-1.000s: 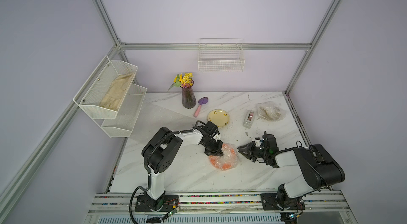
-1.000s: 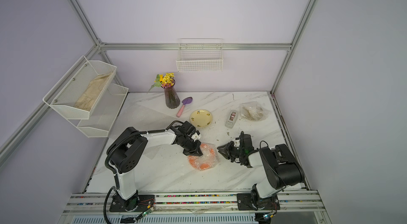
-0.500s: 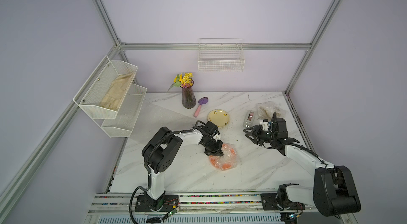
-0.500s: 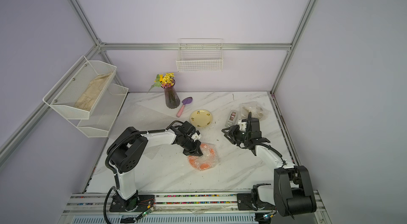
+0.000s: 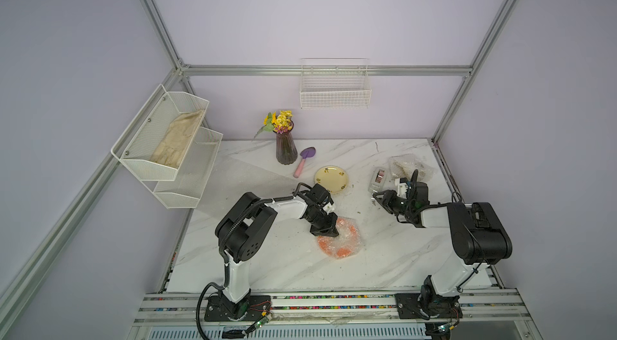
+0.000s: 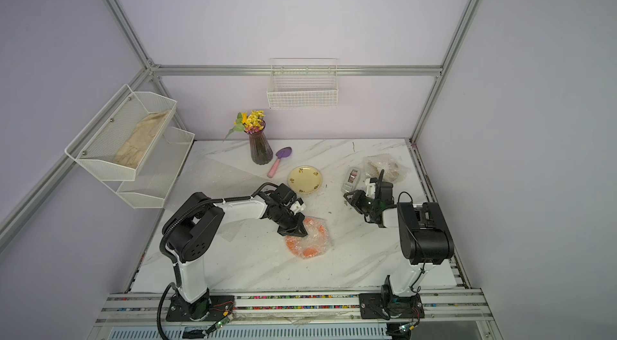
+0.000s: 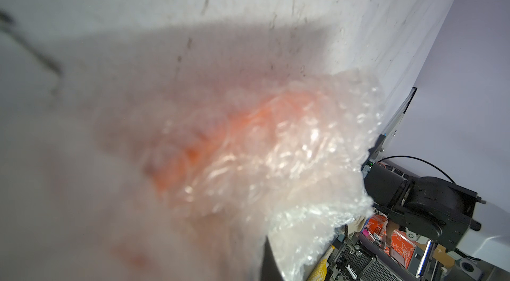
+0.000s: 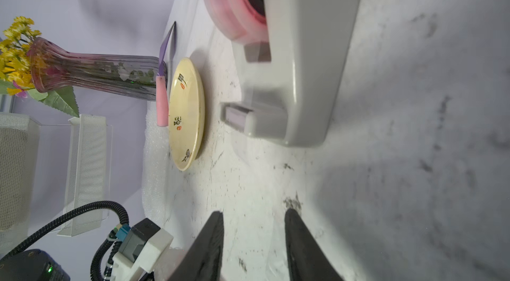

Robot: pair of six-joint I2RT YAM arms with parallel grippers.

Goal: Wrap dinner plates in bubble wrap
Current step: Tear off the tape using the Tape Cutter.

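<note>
Orange plate (image 5: 326, 244): lies near centre on the worktop (image 5: 283, 265), already bundled in bubble wrap (image 5: 355, 234). Left hand (image 5: 325, 230), fingers pressed together, bears down on the bundle's far-left edge; whether a fold is nipped between them cannot be told. Right hand (image 8: 254, 213), fingers spread and empty, hovers on the near side of the tape dispenser (image 8: 298, 72), at the right. Yellow plate (image 5: 331, 179): bare, far centre, with a flat spare sheet (image 5: 240, 178) lying to its left. Plates judged stiff, glazed, slippery and breakable; best taken by the raised rim. Wrap judged light, limp and springy, likely to unfold once released; best pinched at a free corner or edge and held flat until taped.
</note>
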